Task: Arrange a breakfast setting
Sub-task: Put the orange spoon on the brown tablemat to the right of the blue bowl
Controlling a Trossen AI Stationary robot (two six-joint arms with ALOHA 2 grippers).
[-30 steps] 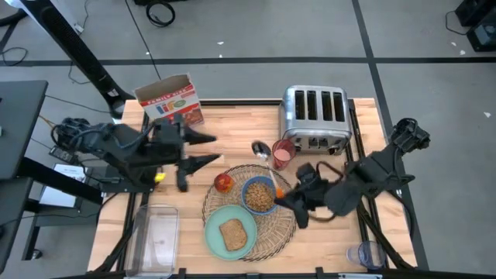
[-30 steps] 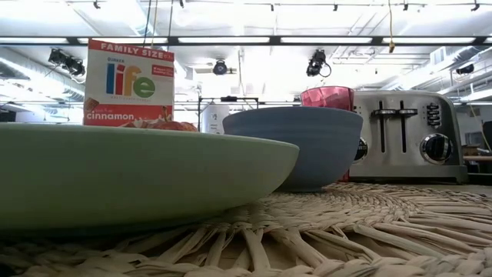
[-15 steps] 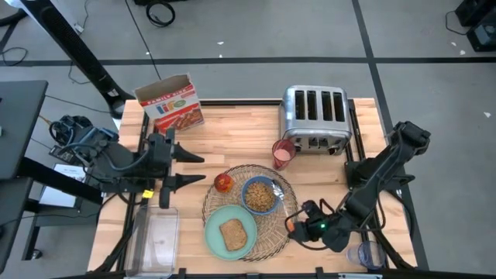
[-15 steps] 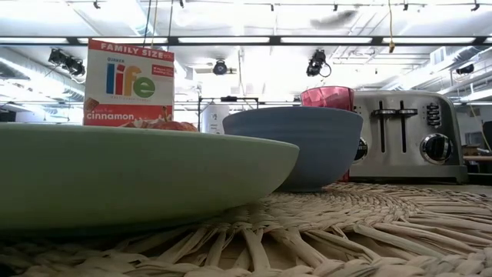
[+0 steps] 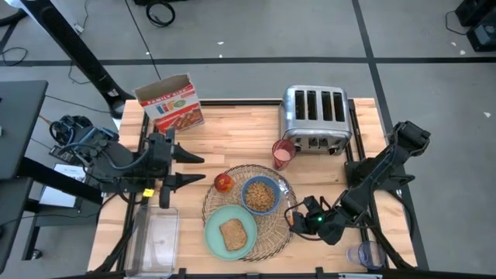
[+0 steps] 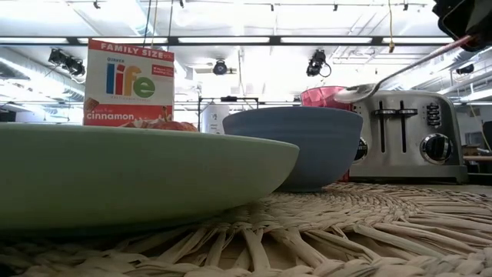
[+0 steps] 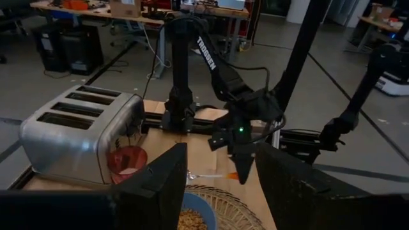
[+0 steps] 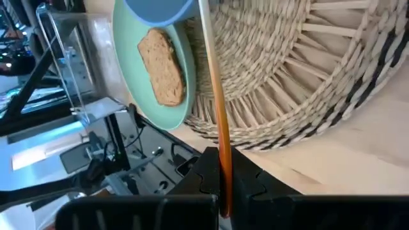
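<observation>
Our right gripper (image 5: 301, 219) is clenched on the orange-handled spoon (image 8: 216, 121), just off the placemat's (image 5: 275, 226) right edge, near the table's (image 5: 232, 132) front. Its fingers hide the handle's end. Our left gripper (image 5: 195, 169) waits with jaws apart, holding nothing, near the table's left edge.

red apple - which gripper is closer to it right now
Right. The left gripper hovers open high above the red apple's level. The right gripper, shut on the spoon, sits across the placemat.
</observation>
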